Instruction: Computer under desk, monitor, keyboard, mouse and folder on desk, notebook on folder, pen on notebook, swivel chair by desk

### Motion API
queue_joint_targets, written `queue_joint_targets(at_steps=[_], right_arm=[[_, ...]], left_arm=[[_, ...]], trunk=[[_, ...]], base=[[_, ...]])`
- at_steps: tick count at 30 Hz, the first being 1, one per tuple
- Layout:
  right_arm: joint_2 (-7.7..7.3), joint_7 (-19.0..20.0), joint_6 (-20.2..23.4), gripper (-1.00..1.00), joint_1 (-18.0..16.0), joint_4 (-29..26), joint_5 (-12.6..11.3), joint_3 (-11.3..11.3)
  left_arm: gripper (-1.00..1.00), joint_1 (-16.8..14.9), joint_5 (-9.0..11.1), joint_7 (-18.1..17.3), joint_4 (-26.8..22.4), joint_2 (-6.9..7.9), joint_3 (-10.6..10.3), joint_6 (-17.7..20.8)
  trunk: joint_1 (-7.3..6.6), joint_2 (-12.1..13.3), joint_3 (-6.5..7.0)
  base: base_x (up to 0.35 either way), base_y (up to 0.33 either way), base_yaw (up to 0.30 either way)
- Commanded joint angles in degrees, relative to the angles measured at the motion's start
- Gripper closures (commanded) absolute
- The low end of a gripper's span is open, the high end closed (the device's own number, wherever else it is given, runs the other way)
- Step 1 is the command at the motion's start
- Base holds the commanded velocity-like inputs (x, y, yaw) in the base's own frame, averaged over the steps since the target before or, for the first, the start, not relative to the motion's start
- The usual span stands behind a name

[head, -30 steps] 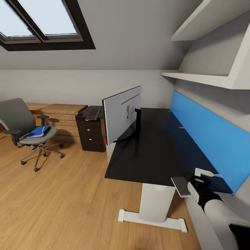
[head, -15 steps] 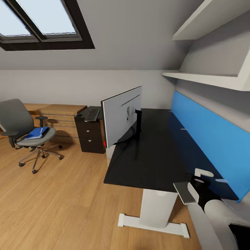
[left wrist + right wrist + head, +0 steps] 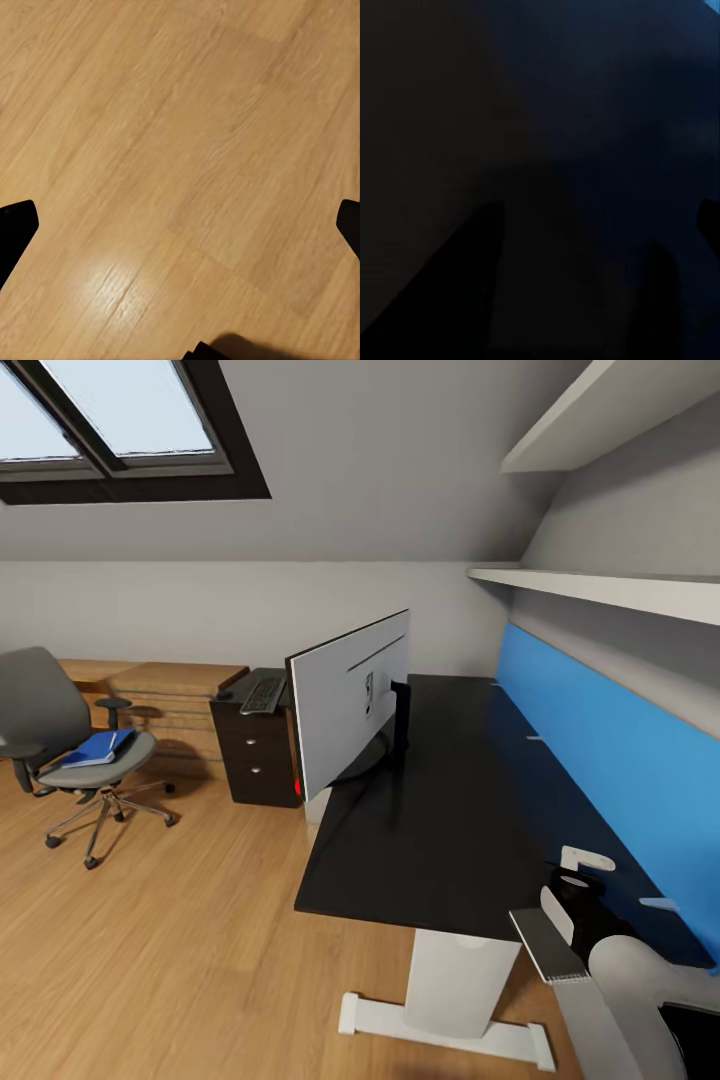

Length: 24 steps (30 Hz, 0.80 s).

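Note:
The black-topped desk (image 3: 440,830) carries the monitor (image 3: 345,700), which I see from its silver back. On the black drawer unit (image 3: 255,760) lie the keyboard (image 3: 262,695) and a small dark mouse (image 3: 228,691). The swivel chair (image 3: 40,710) stands at the left with the blue folder (image 3: 97,747) on its seat. A sliver of the computer (image 3: 316,806) shows under the desk. The grey notebook (image 3: 548,945) lies at the desk's near edge beside my right arm (image 3: 625,970). My right gripper (image 3: 540,225) is open over the dark desktop. My left gripper (image 3: 180,225) is open above the floor. The pen is out of view.
A blue back panel (image 3: 610,760) runs along the desk's right side under white wall shelves (image 3: 600,585). An oak dresser (image 3: 165,690) stands behind the chair. The white pedestal leg (image 3: 450,990) stands near me. Wood floor (image 3: 180,940) spreads between chair and desk.
The whole picture has shifted, so the camera moved: chair drifts left, the desk's near edge and notebook sit lower. My right arm keeps its place in the view.

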Motion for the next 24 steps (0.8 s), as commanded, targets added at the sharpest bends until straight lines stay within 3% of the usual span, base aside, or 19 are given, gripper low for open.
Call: queue_joint_targets(at_steps=[1,24], right_arm=[[-0.02,-0.2,0.4,-1.00,0.0,0.0,-0.9,0.0],[-0.02,-0.4,0.4,-1.00,0.0,-1.3,-0.9,0.0]], left_arm=[[-1.00,0.0,0.6,0.3,0.0,0.04,-0.3,-0.3],[-1.00,0.0,0.7,0.3,0.1,0.07,-0.3,-0.2]], trunk=[[0.00,0.0,-0.06],[-4.83,8.8,3.89]], base=[[0.013,0.000,0.000],[0.001,0.000,0.000]])
